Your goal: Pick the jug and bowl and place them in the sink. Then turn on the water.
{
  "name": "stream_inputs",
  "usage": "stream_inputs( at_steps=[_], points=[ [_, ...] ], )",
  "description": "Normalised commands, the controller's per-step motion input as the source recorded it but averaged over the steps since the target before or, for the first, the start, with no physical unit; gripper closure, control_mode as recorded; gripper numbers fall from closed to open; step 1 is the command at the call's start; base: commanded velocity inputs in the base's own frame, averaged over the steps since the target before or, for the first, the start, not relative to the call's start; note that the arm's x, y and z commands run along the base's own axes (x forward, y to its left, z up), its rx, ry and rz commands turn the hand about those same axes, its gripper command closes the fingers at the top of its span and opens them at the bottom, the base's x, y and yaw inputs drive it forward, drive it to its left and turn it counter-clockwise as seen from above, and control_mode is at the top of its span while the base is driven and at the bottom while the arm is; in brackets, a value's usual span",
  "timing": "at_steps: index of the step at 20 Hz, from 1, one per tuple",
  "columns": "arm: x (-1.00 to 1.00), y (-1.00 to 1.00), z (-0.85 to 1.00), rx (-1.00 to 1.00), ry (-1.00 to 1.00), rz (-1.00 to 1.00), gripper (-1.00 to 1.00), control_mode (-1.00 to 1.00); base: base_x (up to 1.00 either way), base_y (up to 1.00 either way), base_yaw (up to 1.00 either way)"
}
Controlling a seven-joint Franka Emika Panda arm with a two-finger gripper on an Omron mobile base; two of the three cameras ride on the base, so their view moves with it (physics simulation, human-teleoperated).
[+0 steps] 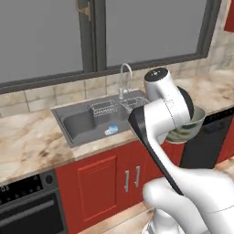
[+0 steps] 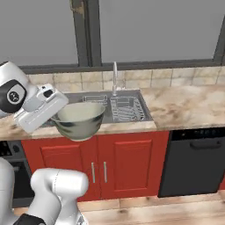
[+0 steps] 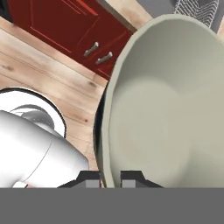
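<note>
My gripper is shut on the near rim of the bowl, one finger inside and one outside. The grey-green bowl with its cream inside hangs upright in the air in front of the counter edge, just before the sink. From the left base the bowl peeks out behind my arm, right of the dark sink. The chrome faucet stands behind the basin and no water runs from it. The jug is in the sink.
Wire racks fill the sink's right half. The blue-white jug lies in the basin. Red cabinet doors are below, a black dishwasher to the right, an oven to the left.
</note>
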Motion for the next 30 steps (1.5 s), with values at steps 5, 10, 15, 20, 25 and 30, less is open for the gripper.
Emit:
stream_inputs(
  at_steps=[5,10,15,20,25,30],
  points=[
    [0.00,0.00,0.00,0.00,0.00,0.00,1.00,1.00,0.05,-0.17,0.70],
    [0.00,0.00,0.00,0.00,0.00,0.00,1.00,1.00,0.00,-0.41,0.39],
    [0.00,0.00,0.00,0.00,0.00,0.00,1.00,1.00,0.00,-0.59,0.13],
    [0.00,0.00,0.00,0.00,0.00,0.00,1.00,1.00,0.18,-0.50,0.00],
    [0.00,0.00,0.00,0.00,0.00,0.00,1.00,1.00,0.36,0.01,-0.09],
    [0.00,0.00,0.00,0.00,0.00,0.00,1.00,1.00,0.54,0.18,-0.21]
  ],
)
